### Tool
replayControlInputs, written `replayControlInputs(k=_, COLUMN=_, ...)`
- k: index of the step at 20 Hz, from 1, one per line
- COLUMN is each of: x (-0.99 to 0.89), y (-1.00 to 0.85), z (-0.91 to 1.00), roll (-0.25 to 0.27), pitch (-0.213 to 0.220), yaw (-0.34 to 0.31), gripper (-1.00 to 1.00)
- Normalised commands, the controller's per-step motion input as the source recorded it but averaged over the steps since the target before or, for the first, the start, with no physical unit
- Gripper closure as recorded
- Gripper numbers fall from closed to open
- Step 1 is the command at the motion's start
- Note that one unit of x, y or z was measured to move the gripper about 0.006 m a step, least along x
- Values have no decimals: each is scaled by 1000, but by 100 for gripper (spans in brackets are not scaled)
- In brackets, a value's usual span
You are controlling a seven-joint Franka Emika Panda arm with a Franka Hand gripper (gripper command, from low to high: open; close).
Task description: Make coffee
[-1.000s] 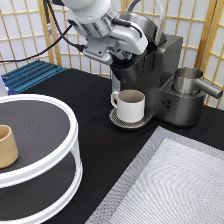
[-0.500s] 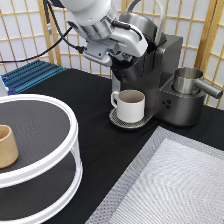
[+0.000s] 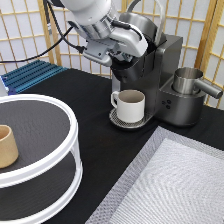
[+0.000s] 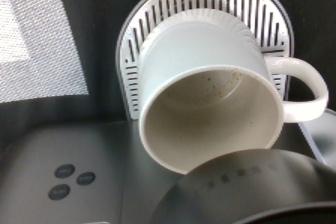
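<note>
The coffee machine (image 3: 155,75) stands on the black table (image 3: 90,125), and everything else sits around it. A white handled mug (image 3: 129,105) stands upright on the machine's slotted round drip tray (image 3: 117,120), right under the brew head, with its handle turned toward the exterior view's left. In the wrist view the mug (image 4: 214,100) is seen from above, with dark specks on its inner wall, resting on the drip tray (image 4: 135,75) beside the machine's three round buttons (image 4: 71,180).

The robot's gripper (image 3: 131,46) sits against the top front of the machine, above the mug; I cannot tell how its claw stands. I cannot see the coffee pod anywhere.

A steel pitcher (image 3: 189,80) rests on the machine's side toward the exterior view's right. Well apart, toward the exterior view's left, a tan handleless cup (image 3: 7,146) stands on the upper shelf of a round white two-tier stand (image 3: 55,125). A grey woven mat (image 3: 170,185) lies in front of the machine.
</note>
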Motion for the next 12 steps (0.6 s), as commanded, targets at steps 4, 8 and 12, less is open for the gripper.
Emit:
replayControlInputs(k=4, x=-199, y=441, z=0, roll=-197, pitch=-23, yaw=-84, gripper=100)
replayControlInputs(k=8, x=-173, y=251, z=0, roll=-144, pitch=-5, yaw=-64, gripper=-100)
replayControlInputs(k=12, x=-76, y=66, z=3, roll=-88, pitch=-2, yaw=-52, gripper=-100)
